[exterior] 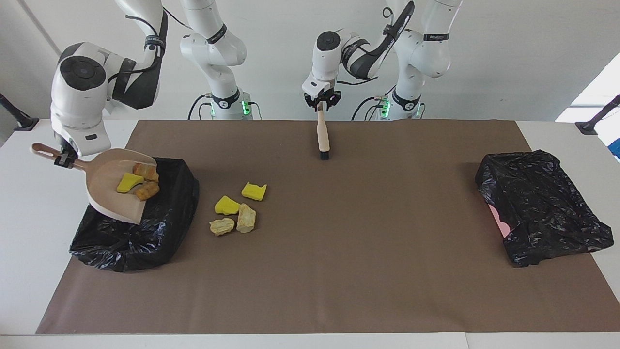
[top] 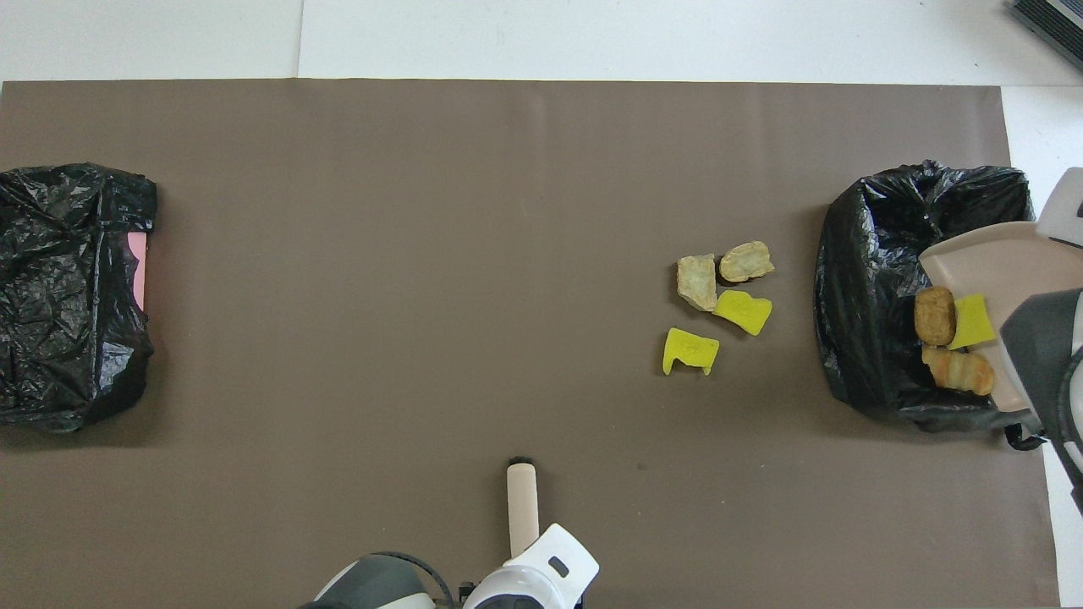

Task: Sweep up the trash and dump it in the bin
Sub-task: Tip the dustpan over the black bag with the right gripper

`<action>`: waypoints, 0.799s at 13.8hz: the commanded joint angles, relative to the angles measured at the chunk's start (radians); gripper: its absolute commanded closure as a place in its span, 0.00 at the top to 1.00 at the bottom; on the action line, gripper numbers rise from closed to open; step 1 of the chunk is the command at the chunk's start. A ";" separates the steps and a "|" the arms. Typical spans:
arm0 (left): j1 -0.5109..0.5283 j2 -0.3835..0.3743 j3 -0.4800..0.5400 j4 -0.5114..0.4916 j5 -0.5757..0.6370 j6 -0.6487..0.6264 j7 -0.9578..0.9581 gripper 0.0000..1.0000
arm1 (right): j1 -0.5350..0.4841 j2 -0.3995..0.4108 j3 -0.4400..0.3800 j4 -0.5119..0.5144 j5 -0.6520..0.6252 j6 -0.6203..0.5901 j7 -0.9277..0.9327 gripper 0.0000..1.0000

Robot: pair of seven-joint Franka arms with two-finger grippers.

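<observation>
1. Trash lumps: seven in all.
2. Of these, four lie on the brown mat (exterior: 339, 271): two bright yellow spongy chunks (exterior: 254, 191) (exterior: 226, 205) and two tan bread-like pieces (exterior: 246, 218) (exterior: 221, 226).
3. The other three sit in the dustpan: one yellow chunk (exterior: 127, 182) and two golden-brown pieces (exterior: 145, 171) (exterior: 146, 190).
4. Dustpans: one, beige (exterior: 107, 191).
5. Brushes: one, beige handle with black bristles (exterior: 323, 139).
6. Bins lined with black bags: two, one at the right arm's end (exterior: 140, 237) and one at the mat's left end (exterior: 542, 203).
7. Robot arms: two.
</observation>
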 commanded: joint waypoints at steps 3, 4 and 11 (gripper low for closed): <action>0.182 0.159 -0.003 0.293 0.191 -0.097 0.109 1.00 | 0.017 -0.037 0.004 0.018 -0.065 -0.035 -0.052 0.00; 0.225 0.182 -0.003 0.356 0.208 -0.111 0.134 1.00 | 0.017 -0.040 0.004 0.034 -0.064 -0.037 -0.052 0.00; 0.609 0.146 0.002 0.651 0.221 -0.356 0.594 1.00 | 0.017 -0.090 0.113 0.198 0.068 -0.285 0.081 0.00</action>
